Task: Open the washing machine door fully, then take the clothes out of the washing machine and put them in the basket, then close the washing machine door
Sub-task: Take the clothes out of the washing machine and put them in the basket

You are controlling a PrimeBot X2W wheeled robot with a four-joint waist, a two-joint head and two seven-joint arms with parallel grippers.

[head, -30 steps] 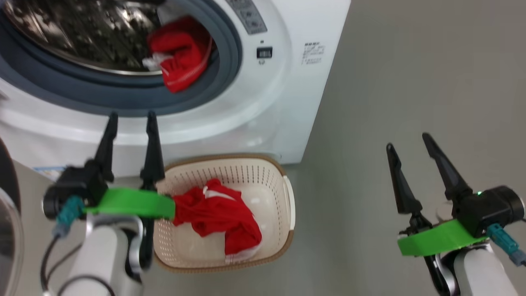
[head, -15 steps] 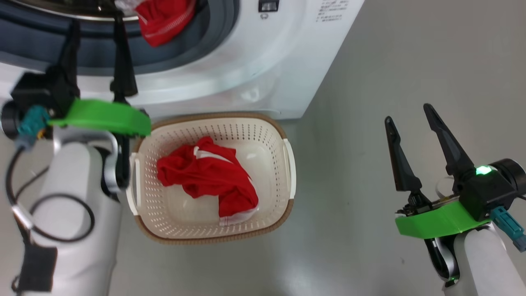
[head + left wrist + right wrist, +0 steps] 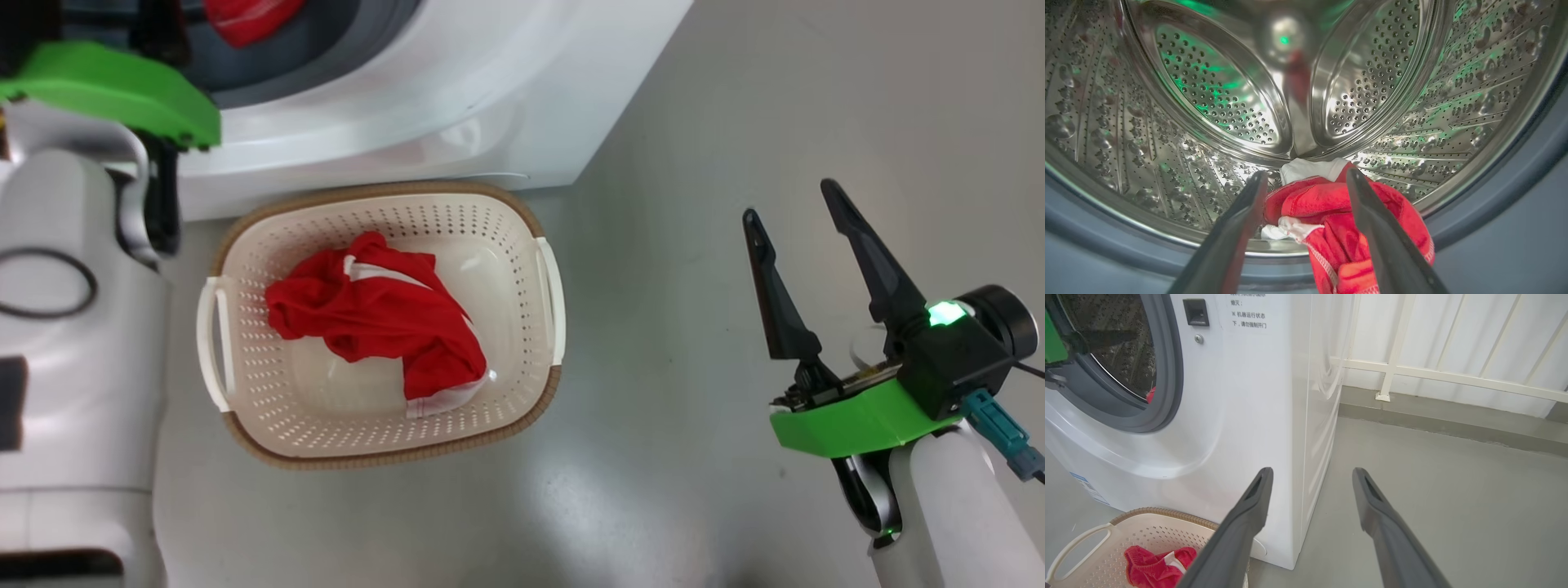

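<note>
Inside the washing machine, red and white clothes lie heaped at the front lip of the steel drum. My left gripper is open, one finger on either side of that heap, holding nothing. The cream basket stands on the floor in front of the washing machine, with a red and white garment in it. My right gripper hangs open and empty over the floor, right of the basket. The washing machine door is out of view.
My pale left forearm stretches up along the basket's left side. Grey floor spreads right of the machine. A white railing and a low kerb stand behind the machine's right side.
The head view has tipped down, so the machine slid up the picture. My left arm has reached forward and down, taking its fingers into the drum opening. The right gripper has moved lower.
</note>
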